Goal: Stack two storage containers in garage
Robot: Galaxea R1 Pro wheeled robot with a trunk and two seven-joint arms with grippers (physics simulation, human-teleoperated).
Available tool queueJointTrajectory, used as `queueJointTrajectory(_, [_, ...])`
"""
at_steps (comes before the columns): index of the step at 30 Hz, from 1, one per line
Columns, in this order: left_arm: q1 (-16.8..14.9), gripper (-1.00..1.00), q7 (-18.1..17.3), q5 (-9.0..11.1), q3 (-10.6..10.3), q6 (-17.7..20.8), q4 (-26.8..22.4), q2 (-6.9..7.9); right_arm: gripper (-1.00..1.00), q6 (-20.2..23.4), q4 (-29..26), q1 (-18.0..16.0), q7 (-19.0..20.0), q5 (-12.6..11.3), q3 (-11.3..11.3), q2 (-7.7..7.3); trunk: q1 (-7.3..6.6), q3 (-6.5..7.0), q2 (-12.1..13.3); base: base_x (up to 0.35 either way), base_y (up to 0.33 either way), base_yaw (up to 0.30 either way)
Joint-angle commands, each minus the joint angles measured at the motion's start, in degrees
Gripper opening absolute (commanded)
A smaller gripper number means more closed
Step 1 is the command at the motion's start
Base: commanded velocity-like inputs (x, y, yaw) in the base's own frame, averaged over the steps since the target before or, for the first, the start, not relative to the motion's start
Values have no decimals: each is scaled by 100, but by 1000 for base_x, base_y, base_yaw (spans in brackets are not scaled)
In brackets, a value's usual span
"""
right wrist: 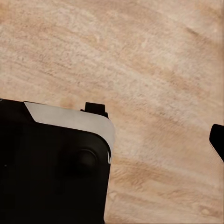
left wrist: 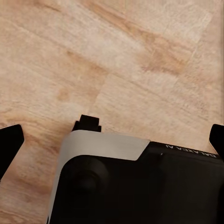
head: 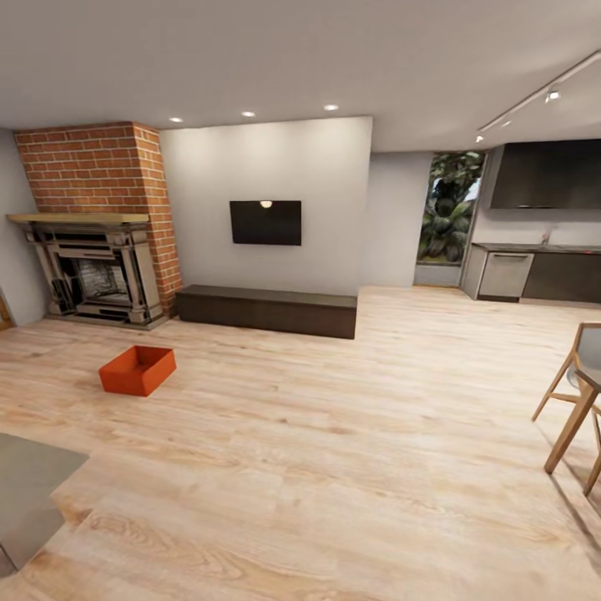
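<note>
A living room with a light wood-plank floor (head: 334, 434) fills the head view. One orange-red storage container (head: 138, 370) sits on the planks at the left, in front of the red-brick fireplace (head: 100, 225) and near the left end of a long, low dark cabinet (head: 267, 310). The container is a rectangular bin with no lid and thin plain walls, turned at an angle so one corner points toward the camera; its inside looks bare. Above the cabinet a black television (head: 266, 222) hangs on a white wall. To the right, a tall window shows green foliage (head: 449, 209), beside dark kitchen units with a steel appliance (head: 505, 275). A wooden chair (head: 580, 401) stands at the right edge, and a grey rug corner (head: 29, 492) lies at the lower left.

In the left wrist view, two dark fingertips (left wrist: 9, 144) of the left gripper (left wrist: 112, 144) sit far apart at opposite edges, spread wide over the planks and the robot's black and grey base (left wrist: 135, 182). In the right wrist view, a single dark fingertip (right wrist: 217, 140) of the right gripper shows above the same base (right wrist: 51, 163); I cannot tell whether it is spread or closed.
</note>
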Motion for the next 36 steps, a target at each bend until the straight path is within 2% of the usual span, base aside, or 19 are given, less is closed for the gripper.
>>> queueJointTrajectory(1, [-4,100,-17,44,10,20,0,1,100,-33,16,-7,-19,-10,22,10,4,-7,-4,324,0,0])
queueJointTrajectory(23, [-4,100,-17,45,8,1,0,9,100,-49,13,-7,-19,-34,-16,17,4,-7,-4,324,0,3])
queueJointTrajectory(36, [-4,100,-17,46,12,0,0,10,100,-60,7,-7,-26,-52,-35,-7,4,-7,-4,324,0,245])
